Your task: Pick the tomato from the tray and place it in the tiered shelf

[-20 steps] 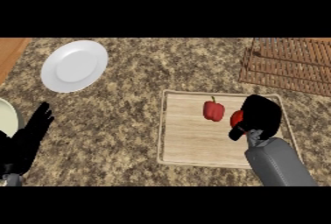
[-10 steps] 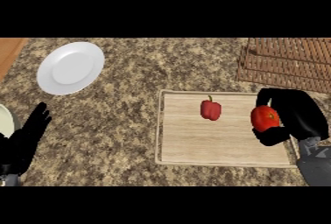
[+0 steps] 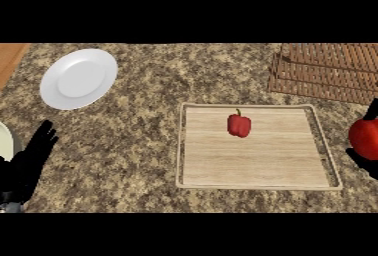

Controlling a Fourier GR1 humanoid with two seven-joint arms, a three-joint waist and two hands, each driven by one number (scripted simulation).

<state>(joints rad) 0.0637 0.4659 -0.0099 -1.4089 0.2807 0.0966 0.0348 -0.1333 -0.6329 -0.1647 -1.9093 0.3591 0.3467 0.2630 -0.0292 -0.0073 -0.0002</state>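
At the right edge of the head view a red tomato (image 3: 365,138) is held in my right hand (image 3: 365,161), whose black fingers curl round it; most of that hand is cut off by the edge. It hangs just right of the wooden tray (image 3: 255,177), which still holds a red pepper (image 3: 239,125). The brown slatted tiered shelf (image 3: 325,72) stands at the upper right, beyond the tomato. My left hand (image 3: 29,162) rests open at the lower left, fingers up.
A white plate (image 3: 78,78) lies at the upper left on the speckled stone counter (image 3: 140,140). Part of a pale dish (image 3: 4,142) shows at the left edge. A wood strip (image 3: 10,55) borders the far left corner.
My right hand has lifted the tomato off the tray and carried it rightward, past the tray's right rim to the view's edge. The left hand and pepper have stayed put.
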